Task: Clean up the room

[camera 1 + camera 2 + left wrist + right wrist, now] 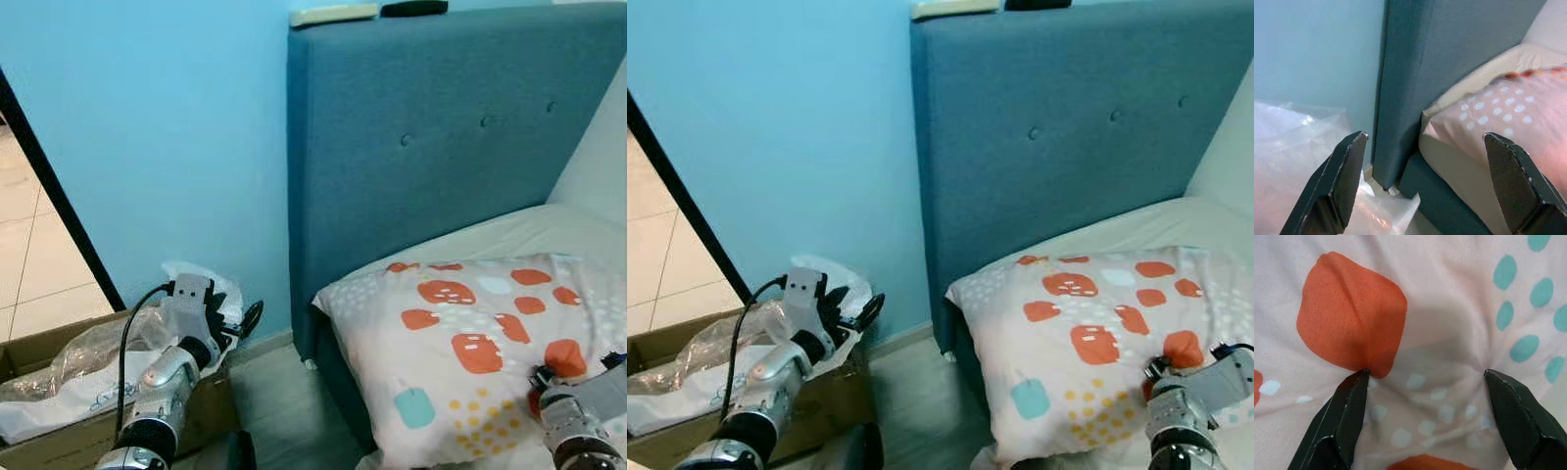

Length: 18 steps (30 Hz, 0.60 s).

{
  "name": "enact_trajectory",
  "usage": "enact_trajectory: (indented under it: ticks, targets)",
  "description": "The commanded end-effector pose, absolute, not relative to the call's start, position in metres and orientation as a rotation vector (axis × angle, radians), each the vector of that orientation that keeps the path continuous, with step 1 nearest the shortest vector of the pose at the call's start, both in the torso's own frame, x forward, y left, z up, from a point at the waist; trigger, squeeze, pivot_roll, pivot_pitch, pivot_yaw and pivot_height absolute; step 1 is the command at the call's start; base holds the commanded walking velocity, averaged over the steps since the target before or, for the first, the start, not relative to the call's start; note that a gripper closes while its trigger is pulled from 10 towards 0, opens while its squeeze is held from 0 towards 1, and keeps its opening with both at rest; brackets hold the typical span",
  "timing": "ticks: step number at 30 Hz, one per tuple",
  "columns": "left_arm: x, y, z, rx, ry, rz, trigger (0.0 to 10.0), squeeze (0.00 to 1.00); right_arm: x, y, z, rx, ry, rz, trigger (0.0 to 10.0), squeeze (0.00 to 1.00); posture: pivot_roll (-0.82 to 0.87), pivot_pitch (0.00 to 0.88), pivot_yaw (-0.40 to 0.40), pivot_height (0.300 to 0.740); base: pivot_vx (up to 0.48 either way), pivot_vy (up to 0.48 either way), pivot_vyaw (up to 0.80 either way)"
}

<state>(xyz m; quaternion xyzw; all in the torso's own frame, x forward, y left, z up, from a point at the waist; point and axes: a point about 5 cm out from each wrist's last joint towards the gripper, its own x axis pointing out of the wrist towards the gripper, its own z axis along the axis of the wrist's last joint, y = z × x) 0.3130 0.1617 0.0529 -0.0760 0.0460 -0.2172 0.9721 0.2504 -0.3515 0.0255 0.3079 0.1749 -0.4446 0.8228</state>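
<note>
A pink pillow [470,343] with orange patches and teal dots lies at the head of the bed, against the blue padded headboard [441,147]. My right gripper [1425,374] is open, and both fingertips [1354,396] press into the pillow's fabric, which puckers between them. In the eye views its silver wrist [578,421] sits at the pillow's near right corner. My left gripper [1425,137] is open and holds nothing. It hovers over crumpled clear plastic [98,352] in a cardboard box [59,338], pointing at the bed's corner.
A pale flat object [333,14] and a black one [413,8] rest on top of the headboard. A light blue wall [167,137] stands behind the box. A black door frame [59,196] and tiled floor [29,264] lie to the left. A white wall stands at right.
</note>
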Motion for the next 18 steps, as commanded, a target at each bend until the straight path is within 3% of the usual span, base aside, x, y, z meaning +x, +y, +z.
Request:
enact_trajectory:
  ticks: [1, 7, 18]
  targets:
    - [0.309, 0.159, 0.05, -0.139, 0.098, -0.459, 10.0, 0.0, 0.25, -0.347, 0.021, 0.707, 0.38, -0.937, 10.0, 0.0, 0.01, 0.064, -0.024, 0.535, 0.0, 0.0, 0.0]
    - [0.304, 0.147, 0.05, -0.126, 0.082, -0.506, 10.0, 0.0, 0.248, -0.33, 0.007, 0.765, 0.428, -0.913, 10.0, 0.0, 0.02, 0.075, -0.038, 0.51, 0.0, 0.0, 0.0]
    - [0.299, 0.136, 0.047, -0.113, 0.09, -0.555, 10.0, 0.0, 0.247, -0.342, 0.017, 0.676, 0.367, -0.948, 10.0, 0.0, -0.01, 0.084, -0.031, 0.475, 0.0, 0.0, 0.0]
